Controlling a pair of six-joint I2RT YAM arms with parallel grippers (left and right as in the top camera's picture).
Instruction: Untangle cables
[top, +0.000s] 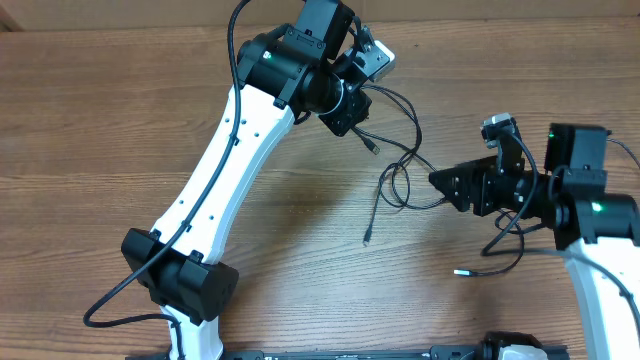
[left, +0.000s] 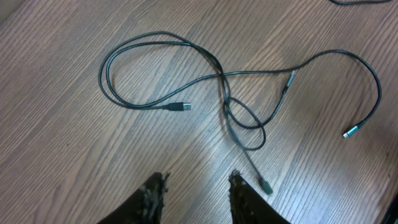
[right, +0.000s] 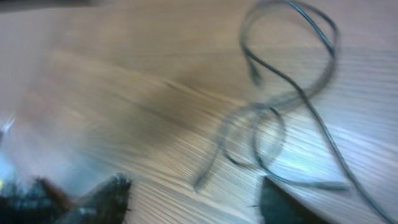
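Thin black cables (top: 395, 185) lie tangled on the wooden table between the two arms. In the left wrist view the cables (left: 224, 74) form a wide loop ending in a silver USB plug (left: 185, 106), a small knot-like coil, and a long strand to a blue-tipped plug (left: 350, 131). My left gripper (left: 198, 186) hovers above them, open, with bare wood between its fingers; a dark plug (left: 265, 185) lies just beside its right finger. My right gripper (right: 193, 193) is open too, in a blurred view, the coiled cables (right: 267, 134) just ahead and one strand passing by its right finger (right: 280, 202).
The left arm (top: 230, 150) stretches diagonally from the bottom left to the top centre, its gripper (top: 350, 115) over the cables' far end. The right gripper (top: 437, 180) points left at the coil. A thick black arm cable (top: 110, 310) loops at the lower left.
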